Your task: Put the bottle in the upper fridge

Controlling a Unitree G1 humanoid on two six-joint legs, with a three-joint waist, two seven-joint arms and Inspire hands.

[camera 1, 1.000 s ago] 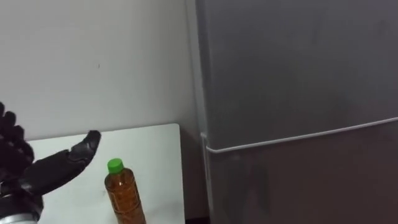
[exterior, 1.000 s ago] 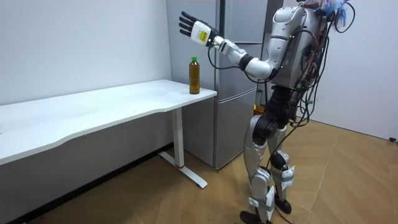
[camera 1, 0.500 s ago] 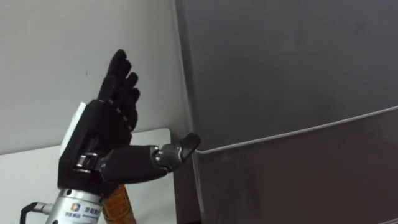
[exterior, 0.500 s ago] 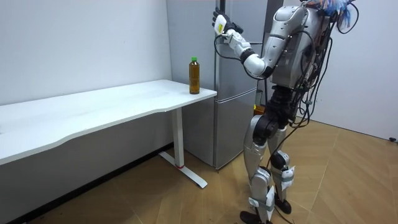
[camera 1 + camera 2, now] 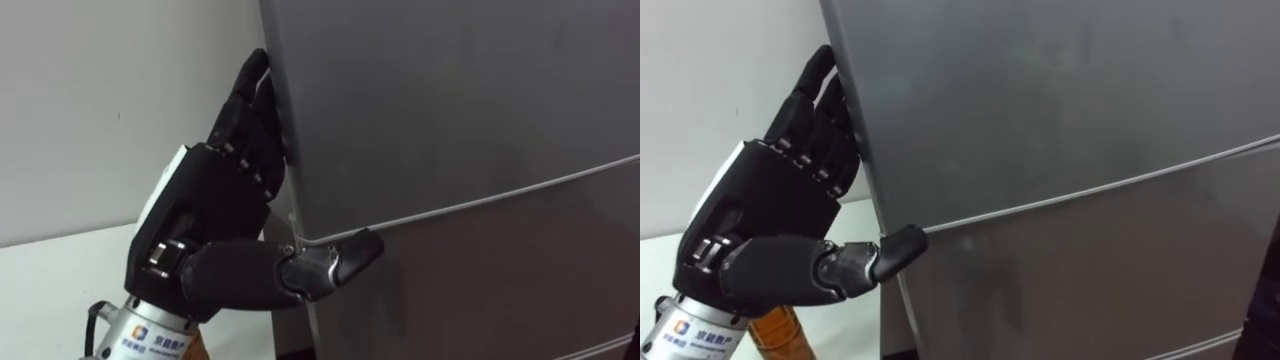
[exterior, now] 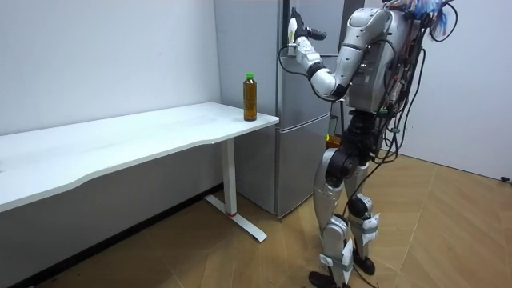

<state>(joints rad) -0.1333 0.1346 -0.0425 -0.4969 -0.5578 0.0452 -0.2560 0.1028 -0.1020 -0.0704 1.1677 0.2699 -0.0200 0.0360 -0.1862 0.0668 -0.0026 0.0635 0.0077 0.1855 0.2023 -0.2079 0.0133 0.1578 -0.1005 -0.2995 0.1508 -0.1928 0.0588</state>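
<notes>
My left hand [image 5: 210, 200] is raised against the left edge of the grey fridge's upper door [image 5: 450, 100]. Its straight fingers [image 5: 250, 95] lie along that edge and its thumb [image 5: 340, 262] reaches across the front, just at the seam above the lower door [image 5: 480, 280]; the hand is open and holds nothing. Both doors are closed. The bottle [image 6: 250, 96], amber with a green cap, stands upright on the white table's corner [image 6: 268, 122] next to the fridge [image 6: 308, 128]. A strip of the bottle [image 5: 780, 335] peeks out below my wrist.
The long white table [image 6: 120, 140] runs along the wall to the room view's left of the fridge. I stand on the wooden floor [image 6: 432, 240] right in front of the fridge, with open floor behind me.
My left hand has swung from above the table near the bottle up and right to the edge of the upper fridge door. The bottle has stayed put.
</notes>
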